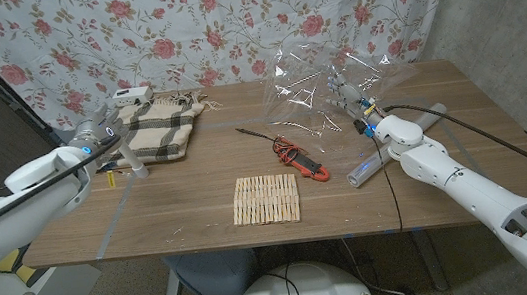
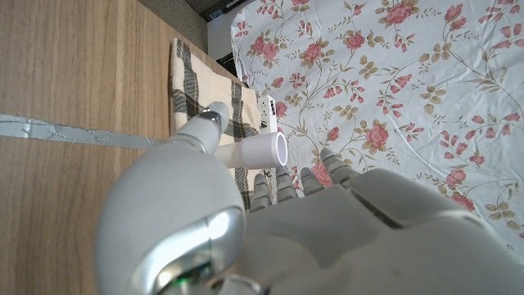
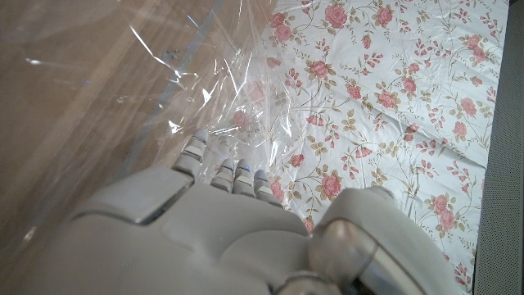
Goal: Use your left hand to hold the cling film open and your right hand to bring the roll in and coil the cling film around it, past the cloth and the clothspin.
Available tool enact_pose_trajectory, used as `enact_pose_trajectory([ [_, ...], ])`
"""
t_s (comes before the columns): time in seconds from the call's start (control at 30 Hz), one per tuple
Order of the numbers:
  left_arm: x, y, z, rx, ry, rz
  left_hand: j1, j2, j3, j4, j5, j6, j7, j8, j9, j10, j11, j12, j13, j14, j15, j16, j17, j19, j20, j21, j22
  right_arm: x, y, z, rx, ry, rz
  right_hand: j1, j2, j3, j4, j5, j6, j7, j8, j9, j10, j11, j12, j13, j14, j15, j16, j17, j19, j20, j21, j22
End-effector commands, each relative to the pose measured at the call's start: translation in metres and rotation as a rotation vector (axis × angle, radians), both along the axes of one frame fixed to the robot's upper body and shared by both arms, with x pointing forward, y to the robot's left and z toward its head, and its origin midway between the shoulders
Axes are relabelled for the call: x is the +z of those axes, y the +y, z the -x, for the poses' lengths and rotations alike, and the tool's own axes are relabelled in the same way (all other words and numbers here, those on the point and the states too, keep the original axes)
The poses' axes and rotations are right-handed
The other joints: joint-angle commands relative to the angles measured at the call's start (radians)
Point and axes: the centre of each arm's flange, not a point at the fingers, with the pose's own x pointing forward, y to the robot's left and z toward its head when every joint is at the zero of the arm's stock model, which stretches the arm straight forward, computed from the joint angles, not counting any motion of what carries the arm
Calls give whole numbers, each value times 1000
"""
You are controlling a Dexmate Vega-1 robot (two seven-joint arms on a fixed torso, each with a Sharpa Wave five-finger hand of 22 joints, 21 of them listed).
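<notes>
table (image 1: 191, 212): brown wood, with grey tape (image 1: 117, 222) lines on it
cloth (image 1: 158, 128): checked, near the far left corner
white tube (image 1: 133, 160): just in front of the cloth
pegs (image 1: 267, 198): a row, near the front edge, in the middle
red tool (image 1: 308, 162): in the middle
roll (image 1: 378, 157): by the right edge

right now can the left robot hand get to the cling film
Probably not yet. The left robot hand sits at the far left beside the plaid cloth, while the cling film is across the table by the right robot hand. No obstacle, just a long reach.
</notes>
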Motion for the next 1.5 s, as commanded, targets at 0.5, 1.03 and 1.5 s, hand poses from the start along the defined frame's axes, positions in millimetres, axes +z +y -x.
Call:
enact_pose_trajectory([
  [0.5, 3, 0, -17, 10, -8, -9, 37, -5, 6, 0, 17, 5, 3, 5, 3, -4, 1, 11, 2, 2, 4, 2, 3, 6, -4, 2, 2, 1, 0, -1, -16, 10, 4, 2, 5, -2, -8, 1, -1, 0, 0, 1, -5, 1, 4, 4, -6, 0, 8, 0, -5, 2, 5, 4],
  [1.03, 7, 4, -21, 28, -15, 10, 49, -20, -12, 7, 22, 60, 8, 21, 4, 20, -2, 21, 2, 29, -4, 9, 2, 19, -13, 4, 2, 4, 1, -6, -17, 14, 5, 2, 6, -1, -8, 1, -2, -1, 0, 1, -6, 0, 3, 4, -6, 1, 8, 1, -5, 3, 5, 4],
  [1.5, 12, 4, -28, 42, -20, 14, 45, -30, -33, 16, 22, 90, 7, 25, 4, 46, -2, 30, 2, 52, -12, 11, 3, 25, -21, 3, 3, 4, 4, -12, -7, 16, 7, 2, 6, -1, -9, 0, -1, -1, 0, 1, -6, 2, 3, 4, -7, 0, 8, 1, -5, 4, 5, 4],
])
